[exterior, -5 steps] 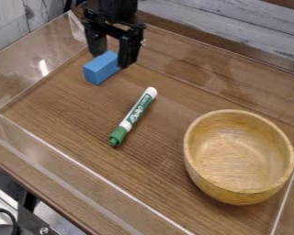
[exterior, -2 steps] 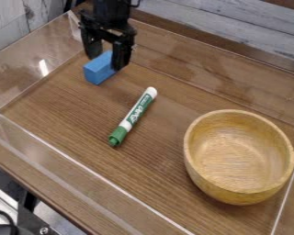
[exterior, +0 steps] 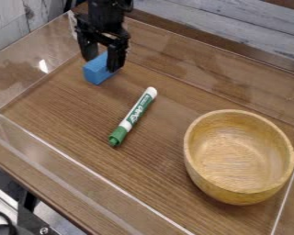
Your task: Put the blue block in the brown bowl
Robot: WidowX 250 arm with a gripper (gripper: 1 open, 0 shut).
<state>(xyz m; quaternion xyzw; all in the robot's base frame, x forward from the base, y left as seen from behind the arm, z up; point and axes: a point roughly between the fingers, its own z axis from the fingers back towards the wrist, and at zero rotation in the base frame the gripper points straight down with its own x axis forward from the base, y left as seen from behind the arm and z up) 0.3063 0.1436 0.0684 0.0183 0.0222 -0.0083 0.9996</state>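
The blue block (exterior: pixel 98 70) lies on the wooden table at the upper left. My black gripper (exterior: pixel 100 59) points straight down over it, open, with one finger on either side of the block's far end. Whether the fingertips touch the block I cannot tell. The brown bowl (exterior: pixel 239 153) sits empty at the lower right, well away from the gripper.
A green-and-white marker pen (exterior: pixel 133 116) lies slanted between the block and the bowl. Clear plastic walls (exterior: pixel 27 64) ring the table, with a low front wall (exterior: pixel 100 174) along the near edge.
The gripper has moved left and down, from beside the block's right end to straddling it. It stays open. Block, marker and bowl have not moved.
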